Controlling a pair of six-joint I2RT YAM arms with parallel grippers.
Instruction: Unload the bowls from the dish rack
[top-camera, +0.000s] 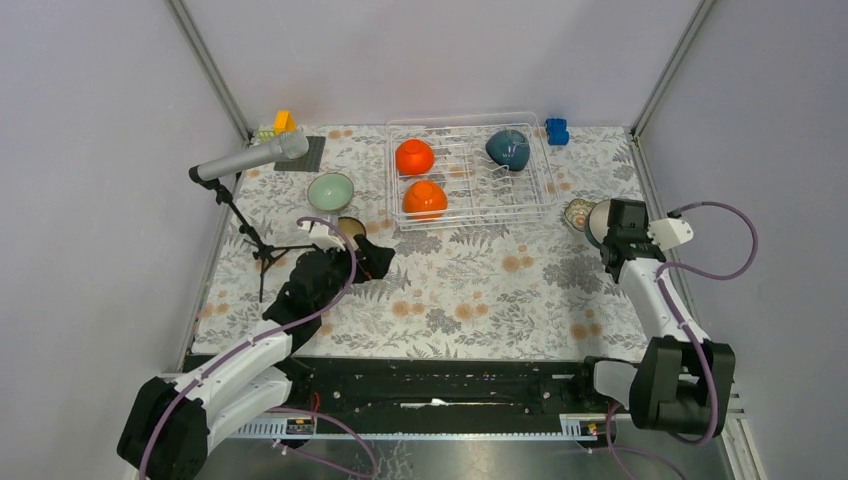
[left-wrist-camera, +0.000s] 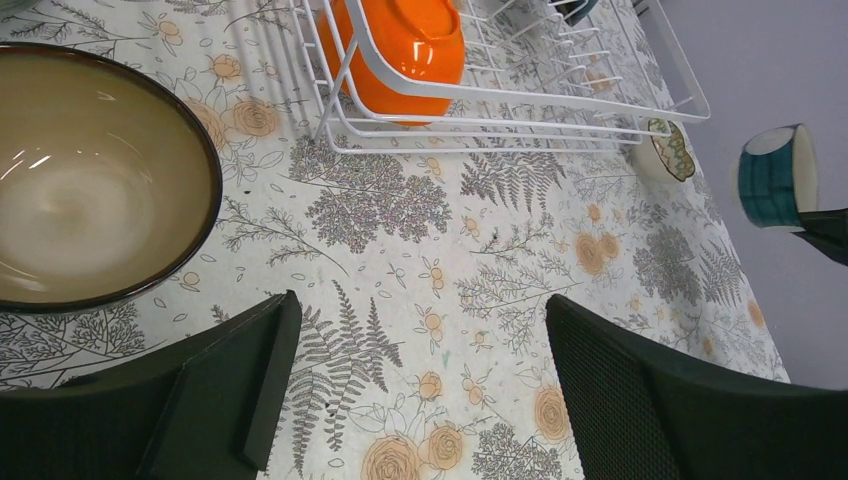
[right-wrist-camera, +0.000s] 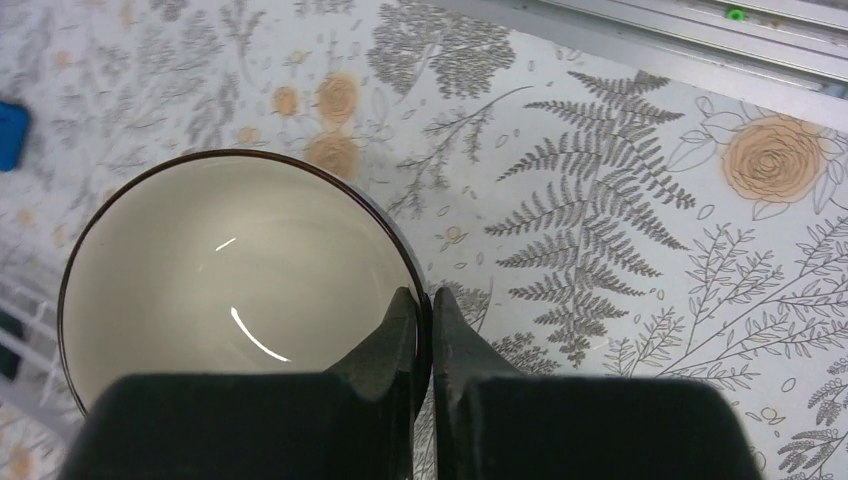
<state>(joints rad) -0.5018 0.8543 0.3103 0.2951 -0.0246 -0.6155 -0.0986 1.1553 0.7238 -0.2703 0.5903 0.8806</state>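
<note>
A lab cell: blank walls (top-camera: 100, 150), aluminium frame (top-camera: 208, 68), tripod microphone (top-camera: 250, 158).

Bright, even overhead light. Shadows on desk (top-camera: 480, 290) faint, soft-edged. Small white glare streaks inside cream bowl (right-wrist-camera: 200, 270); broad sheen on orange bowl (left-wrist-camera: 405, 45). Top view sharp throughout. Wrist views crisp on desk print. Right hand (right-wrist-camera: 425, 297) close to lens, black, nearly featureless.

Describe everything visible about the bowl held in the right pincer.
The bowl is small, round and glossy like glazed ceramic: cream inside, thin dark rim, teal banded outside. It looks lifted and tipped on its side, right of the dish rack. The right pincer is shut on its rim, one finger inside, one outside.
</note>
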